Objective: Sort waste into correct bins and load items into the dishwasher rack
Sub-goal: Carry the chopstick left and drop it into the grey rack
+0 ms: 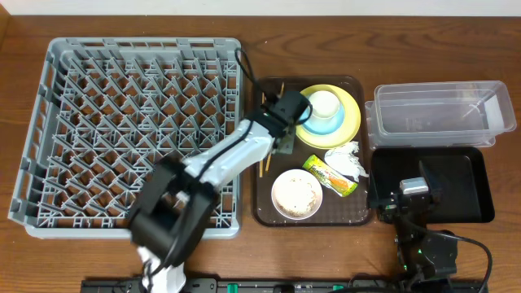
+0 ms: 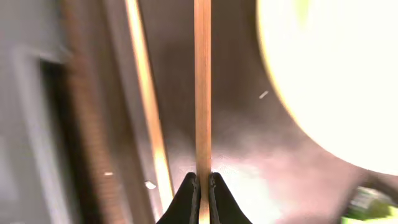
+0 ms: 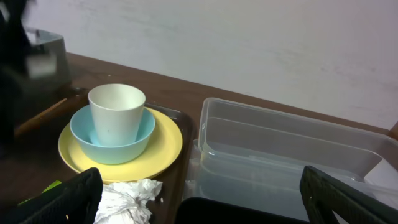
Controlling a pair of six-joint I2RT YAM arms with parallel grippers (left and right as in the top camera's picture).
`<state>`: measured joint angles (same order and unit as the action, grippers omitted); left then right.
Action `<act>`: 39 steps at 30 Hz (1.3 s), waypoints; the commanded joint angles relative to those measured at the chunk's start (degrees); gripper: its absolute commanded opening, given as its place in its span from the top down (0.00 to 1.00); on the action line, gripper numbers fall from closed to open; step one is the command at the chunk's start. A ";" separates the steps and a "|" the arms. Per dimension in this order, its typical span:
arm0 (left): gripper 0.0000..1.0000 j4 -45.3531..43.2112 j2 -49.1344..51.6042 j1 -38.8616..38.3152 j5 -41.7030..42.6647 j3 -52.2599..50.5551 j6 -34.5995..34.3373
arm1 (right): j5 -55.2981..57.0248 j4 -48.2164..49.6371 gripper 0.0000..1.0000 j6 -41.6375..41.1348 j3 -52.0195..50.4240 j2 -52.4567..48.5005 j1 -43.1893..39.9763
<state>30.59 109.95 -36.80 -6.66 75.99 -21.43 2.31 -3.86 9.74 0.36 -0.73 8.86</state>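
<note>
My left gripper is low over the left part of the brown serving tray, next to the yellow plate. In the left wrist view its jaws are shut on one wooden chopstick; a second chopstick lies beside it. The plate holds the light blue bowl with the white cup in it. The napkin, the green-and-yellow wrapper and the white bowl with rice scraps lie on the tray. My right gripper is open and empty over the black tray.
The grey rack fills the left side, its right wall close to the brown serving tray. The clear tub stands behind the black tray at the right. My left arm crosses the rack's front right corner.
</note>
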 commanded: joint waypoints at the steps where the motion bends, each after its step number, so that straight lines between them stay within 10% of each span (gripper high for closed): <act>1: 0.94 -0.04 -8.44 0.31 -1.53 0.81 -0.33 | 0.00 -0.22 0.01 0.20 -0.07 0.15 0.00; 12: 0.94 1.79 -21.55 5.05 -3.45 0.81 -0.24 | 0.00 -0.22 0.01 0.17 -0.07 0.15 0.00; 39: 0.93 10.88 -9.81 12.26 -5.01 0.70 2.97 | 0.00 -0.22 0.01 0.20 -0.07 0.15 0.00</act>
<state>41.04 99.44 -24.75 -10.72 75.99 -19.25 2.31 -3.86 9.72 0.36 -0.73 8.86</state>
